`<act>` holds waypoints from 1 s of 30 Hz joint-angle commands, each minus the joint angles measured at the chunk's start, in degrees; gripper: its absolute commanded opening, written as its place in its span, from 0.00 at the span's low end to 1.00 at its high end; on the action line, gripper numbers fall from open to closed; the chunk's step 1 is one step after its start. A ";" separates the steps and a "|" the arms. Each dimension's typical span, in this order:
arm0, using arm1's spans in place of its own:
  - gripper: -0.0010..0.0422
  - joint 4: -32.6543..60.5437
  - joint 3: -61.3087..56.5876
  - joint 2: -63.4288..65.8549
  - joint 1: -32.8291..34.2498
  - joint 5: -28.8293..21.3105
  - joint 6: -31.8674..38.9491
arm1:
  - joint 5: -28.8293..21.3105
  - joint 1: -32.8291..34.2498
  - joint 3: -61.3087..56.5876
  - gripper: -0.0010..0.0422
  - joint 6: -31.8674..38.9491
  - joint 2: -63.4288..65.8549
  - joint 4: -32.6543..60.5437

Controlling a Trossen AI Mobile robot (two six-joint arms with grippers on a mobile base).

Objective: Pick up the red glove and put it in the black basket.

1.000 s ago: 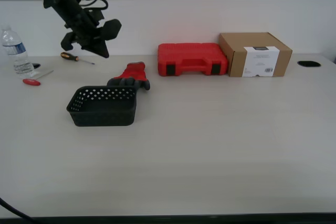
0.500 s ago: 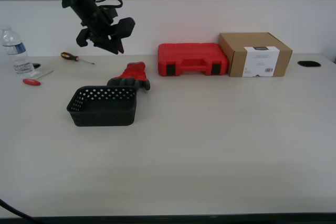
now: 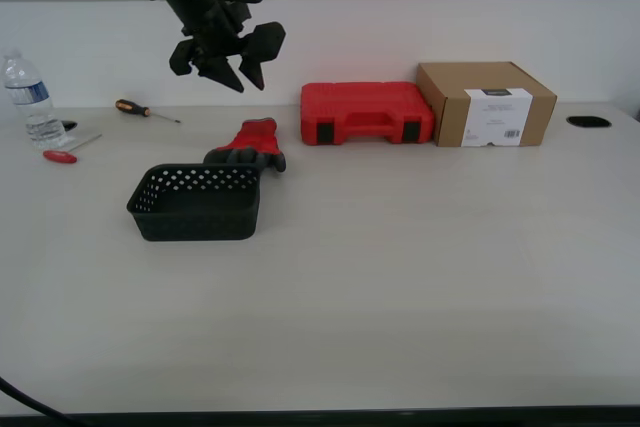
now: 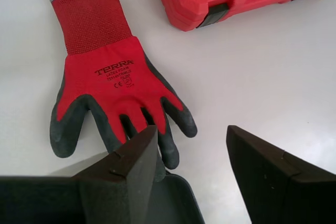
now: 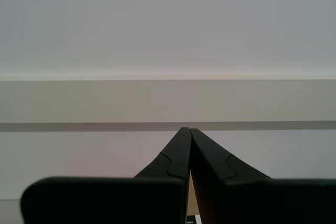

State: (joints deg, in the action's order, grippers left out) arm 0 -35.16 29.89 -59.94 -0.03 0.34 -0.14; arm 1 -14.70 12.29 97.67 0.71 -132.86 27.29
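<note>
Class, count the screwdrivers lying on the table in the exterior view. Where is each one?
2. The dark-handled screwdriver lies near the wall; the red-handled screwdriver lies by the water bottle. Others may be hidden.

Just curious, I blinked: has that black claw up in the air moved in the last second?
Yes. My first gripper has swung toward the exterior view's right, from beside the screwdriver to above the red glove.

The big pale table (image 3: 420, 277) holds the black basket (image 3: 196, 203), the red glove (image 3: 250, 144), a red case (image 3: 366, 113), a brown box (image 3: 486, 103), a water bottle (image 3: 28, 99) and two screwdrivers (image 3: 146, 110).
</note>
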 commanded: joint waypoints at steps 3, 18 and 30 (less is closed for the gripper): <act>0.02 -0.20 0.04 0.00 0.04 -0.02 0.15 | 4.24 0.20 -0.24 0.42 0.44 0.00 1.01; 0.02 0.74 0.04 0.00 0.04 -0.02 0.15 | 5.77 0.72 16.83 0.49 -0.72 -16.33 11.26; 0.02 1.38 0.04 0.00 0.02 -0.02 0.15 | 6.84 1.01 33.57 0.59 -0.17 -29.70 26.43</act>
State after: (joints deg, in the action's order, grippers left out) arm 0 -33.58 29.89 -59.94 -0.01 0.34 -0.14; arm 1 -7.81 13.19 131.13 0.49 -162.43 53.71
